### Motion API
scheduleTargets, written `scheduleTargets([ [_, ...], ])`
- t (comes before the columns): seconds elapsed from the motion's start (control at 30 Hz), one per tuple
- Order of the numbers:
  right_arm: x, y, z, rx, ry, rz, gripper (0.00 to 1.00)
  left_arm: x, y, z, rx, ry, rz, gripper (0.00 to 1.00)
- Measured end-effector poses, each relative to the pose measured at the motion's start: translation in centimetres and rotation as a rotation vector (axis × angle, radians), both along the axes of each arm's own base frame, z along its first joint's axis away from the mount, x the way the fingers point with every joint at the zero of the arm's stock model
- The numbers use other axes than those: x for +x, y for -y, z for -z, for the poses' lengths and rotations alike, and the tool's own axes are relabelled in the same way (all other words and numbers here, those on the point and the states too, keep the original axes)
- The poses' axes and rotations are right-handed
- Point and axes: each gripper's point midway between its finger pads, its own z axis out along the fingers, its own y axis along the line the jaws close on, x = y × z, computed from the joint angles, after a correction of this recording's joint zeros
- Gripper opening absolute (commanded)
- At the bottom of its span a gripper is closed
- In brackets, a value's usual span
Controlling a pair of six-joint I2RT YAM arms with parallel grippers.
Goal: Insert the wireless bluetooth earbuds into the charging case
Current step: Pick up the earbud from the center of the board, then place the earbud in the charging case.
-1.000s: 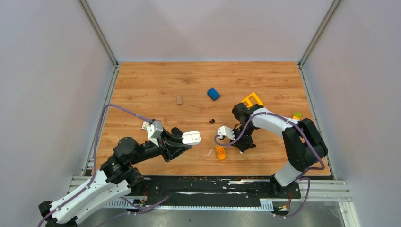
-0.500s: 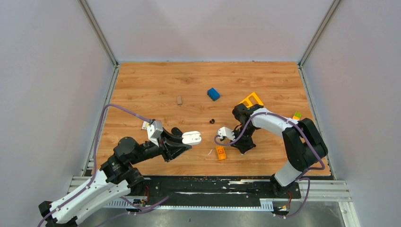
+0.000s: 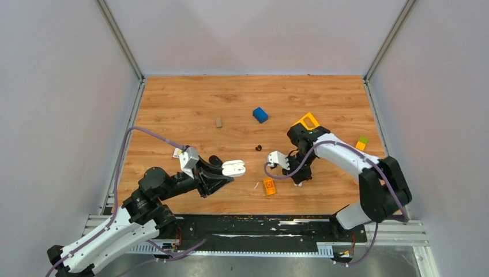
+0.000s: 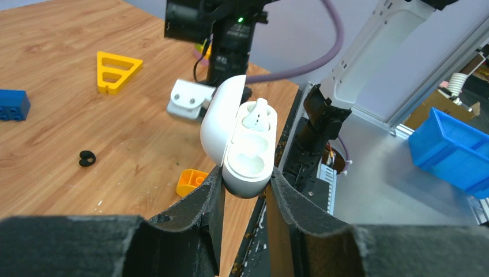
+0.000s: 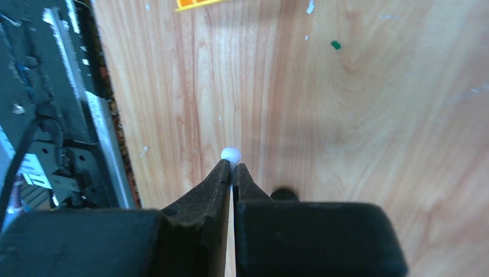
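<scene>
My left gripper (image 3: 226, 173) is shut on the white oval charging case (image 3: 234, 168) and holds it above the table with its lid open. In the left wrist view the case (image 4: 248, 161) sits between the fingers, with one earbud (image 4: 255, 113) in the far socket and the near socket empty. My right gripper (image 3: 298, 181) points down near the table, right of the case. In the right wrist view it (image 5: 232, 167) is shut on the other earbud, whose white tip (image 5: 230, 154) pokes out past the fingertips.
An orange block (image 3: 269, 186) lies beside my right gripper. A small black ring-like piece (image 3: 258, 148) lies mid-table. Farther off are a blue block (image 3: 260, 115), a yellow triangle frame (image 3: 307, 121), a green-and-orange block (image 3: 361, 142) and a small brown block (image 3: 218, 122).
My right arm has risen a little, taking the pinched earbud with it. My left arm and the case have not moved.
</scene>
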Motion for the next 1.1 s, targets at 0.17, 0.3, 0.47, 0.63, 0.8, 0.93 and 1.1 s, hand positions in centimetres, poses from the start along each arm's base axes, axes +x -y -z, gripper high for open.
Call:
scheduleTargets([
  [0.17, 0.2, -1.3, -5.9, 0.102, 0.144, 0.033, 0.04, 0.2, 0.3, 0.6, 0.022, -0.005, 0.003, 0.00],
  [0.3, -0.9, -3.0, -10.5, 0.206, 0.199, 0.019, 0.04, 0.7, 1.1, 2.3, 0.088, -0.023, 0.015, 0.00],
  [0.47, -2.4, -4.4, -13.5, 0.269, 0.161, -0.005, 0.04, 1.6, 2.1, 5.7, 0.206, -0.057, 0.033, 0.00],
  [0.63, -2.3, -6.3, -17.7, 0.347, 0.147, -0.043, 0.05, 2.1, 2.9, 7.8, 0.284, -0.084, 0.053, 0.00],
  [0.8, -2.1, -8.7, -21.6, 0.434, 0.166, -0.106, 0.05, 2.6, 3.6, 8.2, 0.304, -0.083, 0.065, 0.00],
  [0.93, -2.8, -10.6, -22.9, 0.470, 0.144, -0.158, 0.05, 2.5, 4.4, 8.9, 0.321, -0.088, 0.101, 0.02],
  [1.1, -3.6, -12.4, -22.1, 0.457, 0.088, -0.174, 0.05, 2.1, 5.0, 8.8, 0.309, -0.076, 0.149, 0.01],
])
